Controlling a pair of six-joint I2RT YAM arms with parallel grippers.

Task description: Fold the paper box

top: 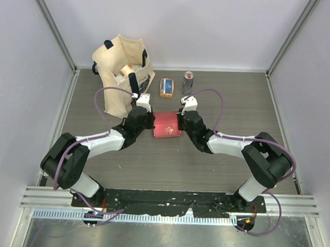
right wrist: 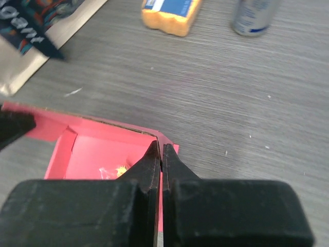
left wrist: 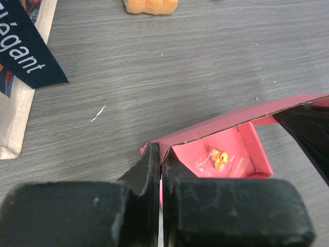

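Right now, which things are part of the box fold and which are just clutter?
In the job: paper box; left hand, shut on its left edge; right hand, shut on its right edge.
Lying about: beige tote bag; orange-and-blue packet; drink can.

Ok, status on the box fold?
Left gripper shut on paper box, left edge. Right gripper shut, right edge. Box open on top. Nothing blocking.
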